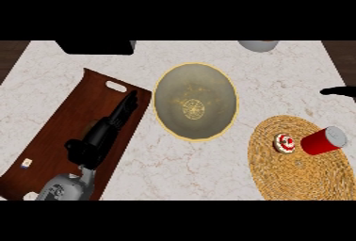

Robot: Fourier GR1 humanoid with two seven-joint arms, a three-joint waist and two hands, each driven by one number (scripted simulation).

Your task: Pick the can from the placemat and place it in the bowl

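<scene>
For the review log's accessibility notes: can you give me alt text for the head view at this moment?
A red can stands upright on a round woven placemat at the right, beside a small red-and-white object, with an empty bowl at centre. The left hand, fingers straight, stretches over a wooden tray at the left; the right hand's fingertips are just visible at the right edge.

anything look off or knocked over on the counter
No: the red can stands upright on the right part of the woven placemat. The bowl is upright, nothing in it.
</scene>
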